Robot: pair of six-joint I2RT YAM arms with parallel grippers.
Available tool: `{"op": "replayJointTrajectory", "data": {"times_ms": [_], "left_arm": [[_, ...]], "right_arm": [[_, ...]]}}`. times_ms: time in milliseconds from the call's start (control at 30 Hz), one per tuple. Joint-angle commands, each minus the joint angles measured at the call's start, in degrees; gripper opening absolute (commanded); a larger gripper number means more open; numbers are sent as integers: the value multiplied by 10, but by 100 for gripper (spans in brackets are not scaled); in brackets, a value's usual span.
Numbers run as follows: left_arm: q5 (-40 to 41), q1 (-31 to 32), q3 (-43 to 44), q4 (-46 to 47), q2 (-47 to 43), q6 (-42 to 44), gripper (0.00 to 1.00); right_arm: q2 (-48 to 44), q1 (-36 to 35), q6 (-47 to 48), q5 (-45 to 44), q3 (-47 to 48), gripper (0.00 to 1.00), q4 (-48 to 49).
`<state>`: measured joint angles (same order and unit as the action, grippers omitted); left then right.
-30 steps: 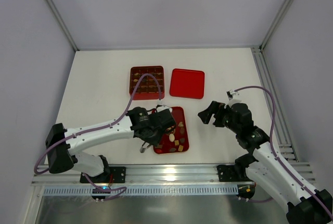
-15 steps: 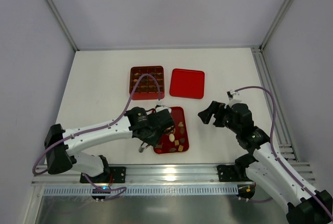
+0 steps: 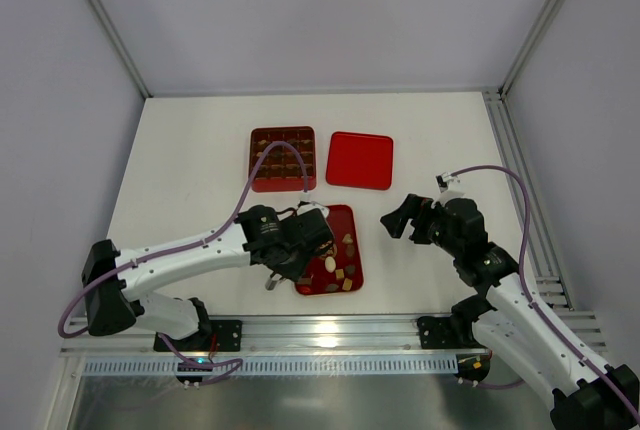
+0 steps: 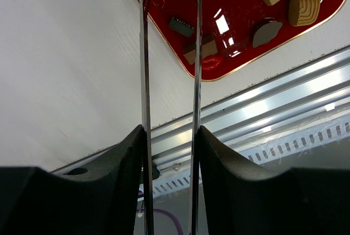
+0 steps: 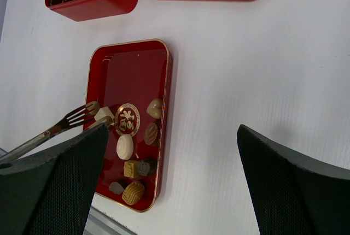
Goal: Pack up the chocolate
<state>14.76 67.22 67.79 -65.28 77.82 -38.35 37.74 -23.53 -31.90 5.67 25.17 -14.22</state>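
On the red tray (image 5: 131,76) at the near edge lie the chocolate pieces (image 5: 124,146), tan, cream and dark. The left gripper (image 4: 169,136) is pinched on metal tongs (image 4: 145,54), whose tips stand around a cream square piece (image 5: 104,116). The right gripper (image 3: 395,218) hangs spread wide, well apart from the tray on its left.

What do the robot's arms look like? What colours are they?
The left arm and right arm have white tube-shaped links with chunky black joints. A thin purple cable loops along each one. The left pincer and right pincer have black fingers with a rough, textured face.
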Motion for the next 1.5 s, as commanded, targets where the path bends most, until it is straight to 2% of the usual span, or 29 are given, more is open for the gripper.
{"op": "replayJointTrajectory", "data": {"times_ms": [0, 800, 1200, 1467], "left_arm": [[0, 4, 9, -3, -2, 11, 42], [-4, -2, -11, 5, -7, 18, 43], [-10, -2, -7, 6, -16, 20, 34], [15, -4, 20, -7, -26, 17, 30]], "right_arm": [[-7, -2, -7, -5, -1, 100, 14], [-8, -1, -7, -6, 0, 100, 13], [-8, -2, -9, -4, -2, 100, 13], [-8, -2, -7, -5, -1, 100, 13]]}}
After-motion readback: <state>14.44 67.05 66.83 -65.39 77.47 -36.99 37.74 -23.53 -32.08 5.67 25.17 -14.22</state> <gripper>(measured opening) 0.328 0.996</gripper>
